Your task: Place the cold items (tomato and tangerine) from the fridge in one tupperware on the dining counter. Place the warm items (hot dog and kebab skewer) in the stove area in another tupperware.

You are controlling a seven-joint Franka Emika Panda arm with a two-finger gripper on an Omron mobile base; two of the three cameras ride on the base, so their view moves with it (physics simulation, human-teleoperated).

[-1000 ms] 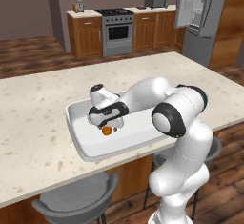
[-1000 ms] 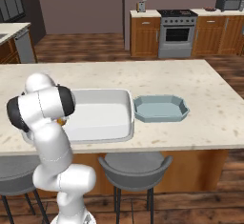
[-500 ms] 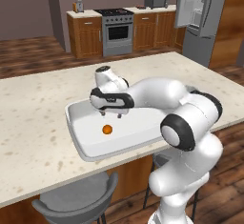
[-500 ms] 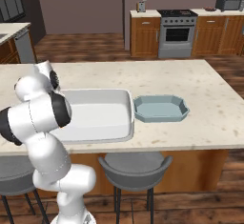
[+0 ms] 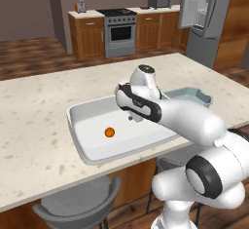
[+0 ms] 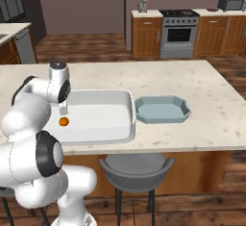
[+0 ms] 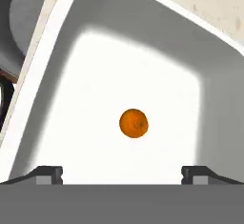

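Observation:
The tangerine lies loose on the floor of the large white tupperware on the dining counter. My gripper hangs open a little above the tray, to the right of the tangerine, with nothing between its fingertips. The small teal tupperware stands empty just right of the white tray. The fridge stands at the back with its door open. The tomato, hot dog and kebab skewer are out of view.
The stove sits between brown cabinets at the back wall. Grey stools stand under the counter's near edge. Bare counter top stretches left of the white tray and right of the teal container.
The gripper has let go of the tangerine in the white tray and risen above it. The tangerine stays where it was set down.

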